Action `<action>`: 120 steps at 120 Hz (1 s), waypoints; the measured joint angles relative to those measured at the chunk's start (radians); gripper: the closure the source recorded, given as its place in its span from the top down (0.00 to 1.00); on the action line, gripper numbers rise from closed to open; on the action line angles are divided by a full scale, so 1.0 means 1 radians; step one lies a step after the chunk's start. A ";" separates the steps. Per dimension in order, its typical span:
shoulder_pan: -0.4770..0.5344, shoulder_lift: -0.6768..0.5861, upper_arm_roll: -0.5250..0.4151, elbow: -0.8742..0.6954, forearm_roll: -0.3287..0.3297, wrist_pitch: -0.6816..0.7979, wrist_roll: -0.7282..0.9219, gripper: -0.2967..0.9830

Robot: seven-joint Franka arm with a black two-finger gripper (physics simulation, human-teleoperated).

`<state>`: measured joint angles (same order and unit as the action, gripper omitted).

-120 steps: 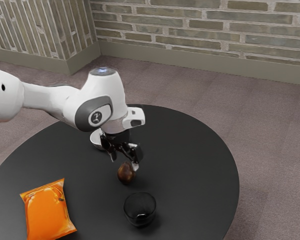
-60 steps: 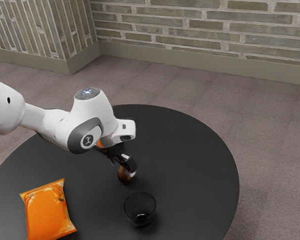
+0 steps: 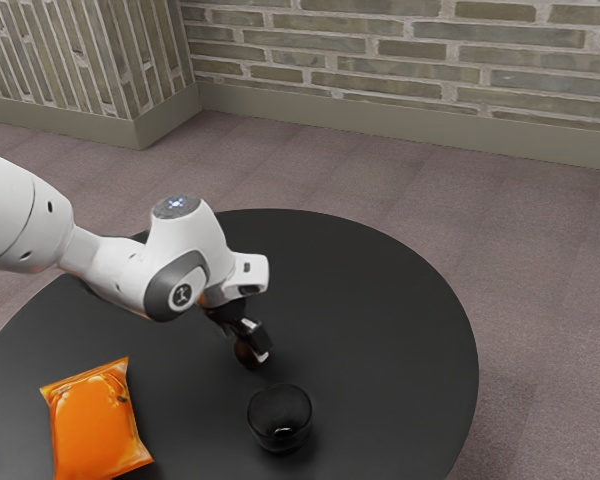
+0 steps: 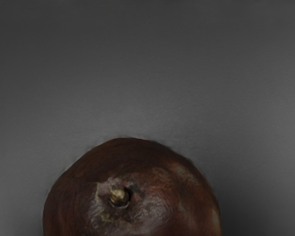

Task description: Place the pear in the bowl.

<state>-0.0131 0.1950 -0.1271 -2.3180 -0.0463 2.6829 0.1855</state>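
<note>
From the exterior view's left edge, one white robot arm (image 3: 105,260) reaches out over one round black table (image 3: 400,330). Below the arm, towards that same side of the table, lies one bright orange bag (image 3: 92,420), puffed up, with crimped ends. Next along, near the middle of the table, is one pear (image 3: 242,352), dark brown, low down at the table top and outside the bowl. One black gripper (image 3: 253,347) is right down at it, tilted, and covers part of it. Whether the gripper is spread, pressed together or pinching the pear, I cannot tell. Further towards the exterior view's right, and nearer the camera, one dark, shiny bowl (image 3: 280,418) stands upright on the table, near the pear but apart from it. Behind the table runs a purplish-brown carpet (image 3: 540,260), up to a plain baseboard (image 3: 380,118) and a stone wall (image 3: 400,50). The stones lie level along the back and stand on end at the exterior view's left.

The exterior view gives the bag, the bowl and the room around them. The wrist view gives the pear close up: its rounded end, reddish-brown patches, wrinkled skin and one short, pale stem (image 4: 119,196), with grey table top beyond it.
</note>
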 joint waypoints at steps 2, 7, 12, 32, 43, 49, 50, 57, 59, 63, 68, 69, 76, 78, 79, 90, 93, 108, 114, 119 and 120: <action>0.000 0.003 0.000 0.004 0.000 0.004 0.002 0.77; 0.000 0.013 0.000 0.012 -0.001 0.013 0.006 0.77; -0.001 0.023 0.000 0.017 -0.004 0.024 0.011 0.77; -0.001 0.044 -0.002 0.015 -0.024 0.059 0.025 0.77; -0.002 0.056 -0.005 0.013 -0.035 0.073 0.031 0.77; -0.002 0.062 -0.006 0.012 -0.038 0.079 0.034 0.77; -0.002 0.062 -0.006 0.012 -0.039 0.080 0.034 0.77; -0.002 0.064 -0.005 0.011 -0.042 0.085 0.037 0.77; -0.002 0.064 -0.005 0.011 -0.043 0.086 0.038 0.77; -0.002 0.065 -0.005 0.011 -0.044 0.088 0.040 0.77; -0.002 0.065 -0.005 0.012 -0.045 0.090 0.042 0.76; -0.002 0.065 -0.005 0.011 -0.045 0.090 0.042 0.75; -0.002 0.065 -0.004 0.011 -0.046 0.091 0.044 0.73; -0.002 0.065 -0.004 0.011 -0.046 0.091 0.045 0.72; -0.002 0.065 -0.004 0.011 -0.046 0.091 0.045 0.71; -0.002 0.064 -0.001 0.011 -0.047 0.090 0.048 0.66; -0.002 0.064 -0.001 0.011 -0.047 0.090 0.048 0.64; -0.002 0.063 0.003 0.011 -0.047 0.089 0.051 0.59; -0.002 0.063 0.004 0.011 -0.046 0.089 0.051 0.57; -0.002 0.058 0.004 0.012 -0.045 0.085 0.051 0.56; -0.002 0.057 0.005 0.013 -0.045 0.084 0.050 0.56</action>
<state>-0.0147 0.2518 -0.1226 -2.3055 -0.0910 2.7665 0.2360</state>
